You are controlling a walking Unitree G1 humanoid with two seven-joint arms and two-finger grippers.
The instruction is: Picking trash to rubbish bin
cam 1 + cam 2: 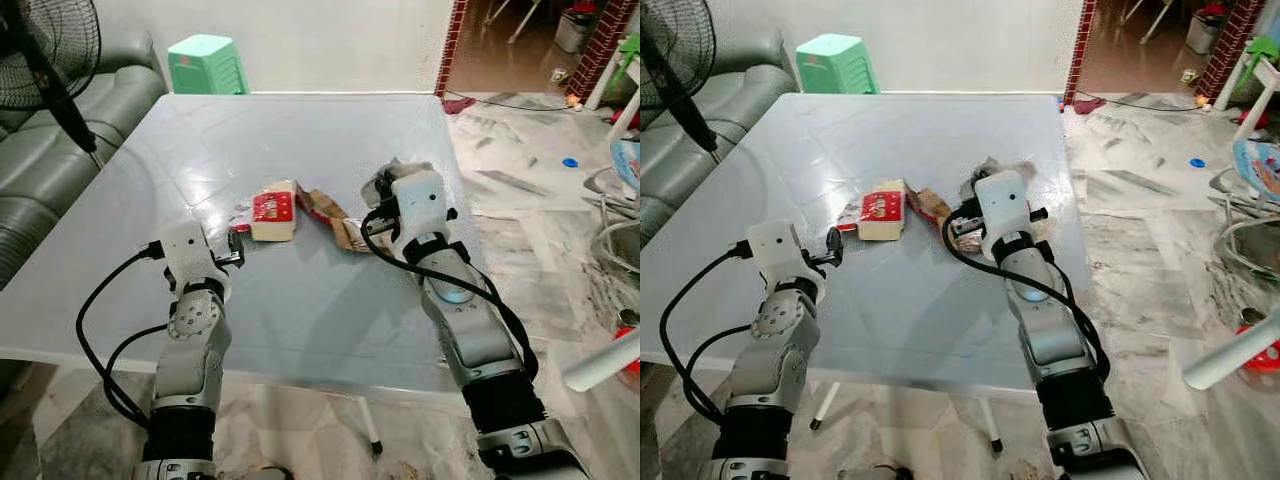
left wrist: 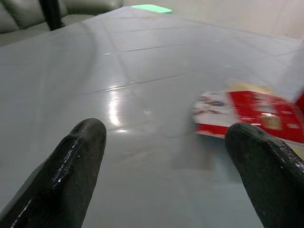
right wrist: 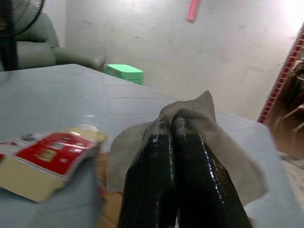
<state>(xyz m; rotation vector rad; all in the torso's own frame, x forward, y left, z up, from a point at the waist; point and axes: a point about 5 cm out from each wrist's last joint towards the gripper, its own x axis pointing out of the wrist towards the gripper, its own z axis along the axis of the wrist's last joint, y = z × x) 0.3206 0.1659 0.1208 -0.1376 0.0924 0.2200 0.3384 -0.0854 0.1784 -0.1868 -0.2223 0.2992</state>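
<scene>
right end effector pinches grey tissue near counter's right edge | left end effector wide, facing red-and-cream packet mid-counter | nothing binned yet; packet, brown scrap remain

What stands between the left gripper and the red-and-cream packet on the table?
Nothing visible. The left gripper is open, low over the bare grey table, with the red-and-cream packet just ahead of its fingertips and slightly to the robot's right. The right gripper is shut on a grey tissue.
</scene>
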